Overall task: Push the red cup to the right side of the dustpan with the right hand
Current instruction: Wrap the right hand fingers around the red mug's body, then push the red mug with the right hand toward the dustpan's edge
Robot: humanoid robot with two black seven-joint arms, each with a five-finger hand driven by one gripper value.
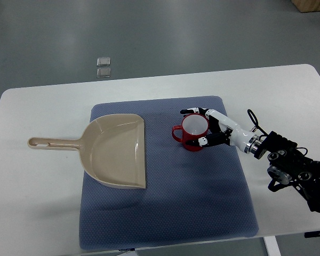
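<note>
A red cup [193,132] with a white inside stands upright on the blue mat [202,197], its handle pointing left toward the dustpan. The beige dustpan [117,150] lies on the mat's left part, with its handle reaching left onto the white table. My right hand [201,127] comes in from the right edge and cups the far, right and near sides of the red cup, fingers curved around it and touching its wall. A narrow strip of mat separates the cup from the dustpan's open edge. The left arm does not show.
The white table [37,197] reaches the picture's left and right sides, and its front edge runs along the bottom. Two small grey squares [104,66] lie on the floor beyond the table's far edge. My right arm's black forearm [298,170] lies over the table's right part.
</note>
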